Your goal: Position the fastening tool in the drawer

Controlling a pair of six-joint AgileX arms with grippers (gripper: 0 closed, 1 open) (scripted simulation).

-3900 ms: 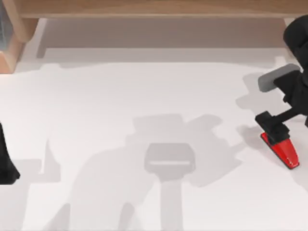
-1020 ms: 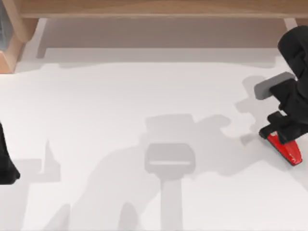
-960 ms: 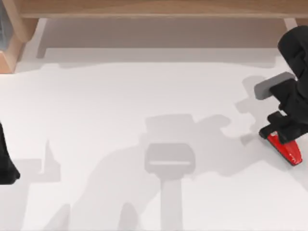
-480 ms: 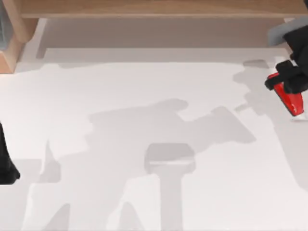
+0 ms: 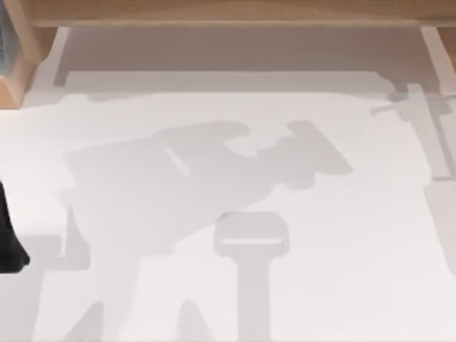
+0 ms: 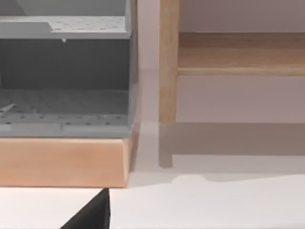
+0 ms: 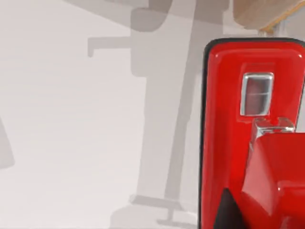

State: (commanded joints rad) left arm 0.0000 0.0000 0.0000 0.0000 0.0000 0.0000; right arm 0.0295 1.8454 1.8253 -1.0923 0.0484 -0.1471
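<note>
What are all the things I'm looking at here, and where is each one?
Stapler: one, glossy red with a silvery mark, close up in the right wrist view, above the table.
Table: one, white, crossed by grey shadows.
Wooden frame: one, light brown, along the table's far edge.
Grey perforated shelves: two levels, inside the wooden frame, in the left wrist view.
Left arm: one, black, parked at the table's left edge.

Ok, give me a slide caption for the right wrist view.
Red stapler seen close up from the wrist, high above the white table.
</note>
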